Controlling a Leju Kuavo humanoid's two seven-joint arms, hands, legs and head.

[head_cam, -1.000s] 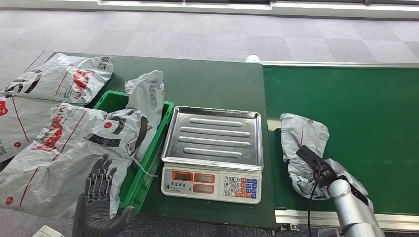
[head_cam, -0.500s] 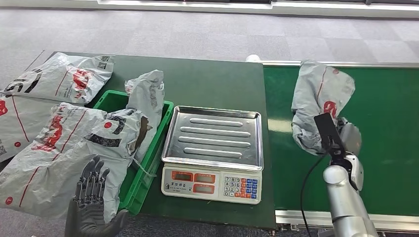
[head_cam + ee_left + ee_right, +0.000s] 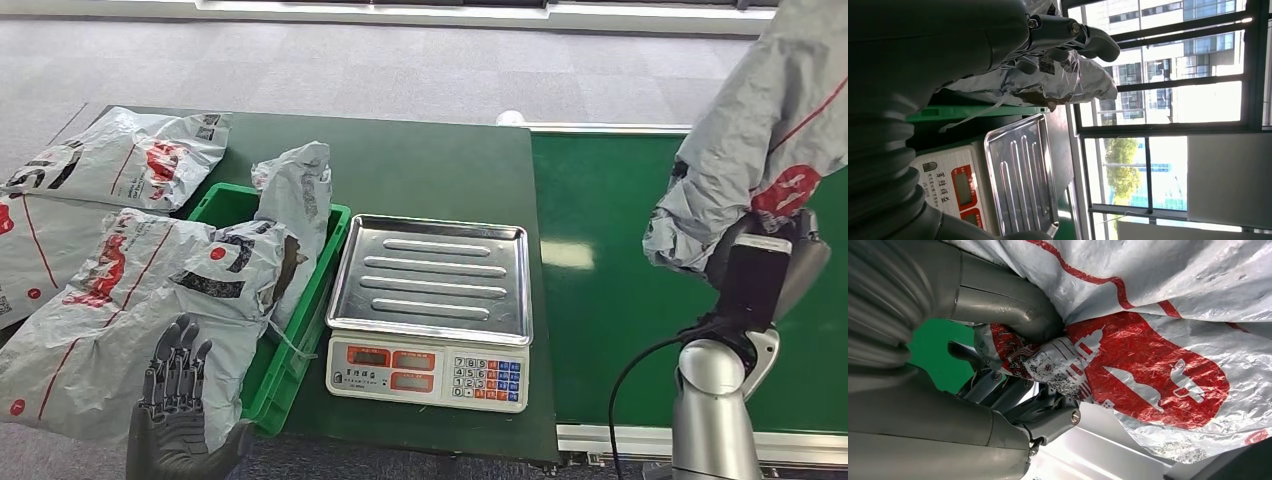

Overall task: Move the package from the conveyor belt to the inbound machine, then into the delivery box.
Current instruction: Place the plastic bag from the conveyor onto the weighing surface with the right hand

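Crinkled glossy plastic package (image 3: pixel 745 150), shiny ribbed metal scale tray (image 3: pixel 435 275), matt green conveyor belt (image 3: pixel 610 290).

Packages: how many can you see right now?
5: one in the right hand above the belt, one upright in the green bin, three left of it. Others may be hidden.

Silver arm and dark grey hands — the robot's own hardware

The right arm (image 3: pixel 712 420) is formed as a smooth silver tube with a rounded joint, and a black cable (image 3: pixel 640 375) is looped beside it. The left hand (image 3: pixel 180 415) is built of dark grey, segmented fingers (image 3: pixel 1068 37) — small screws are seen at their links — behind a grey ribbed cover (image 3: pixel 883 165).
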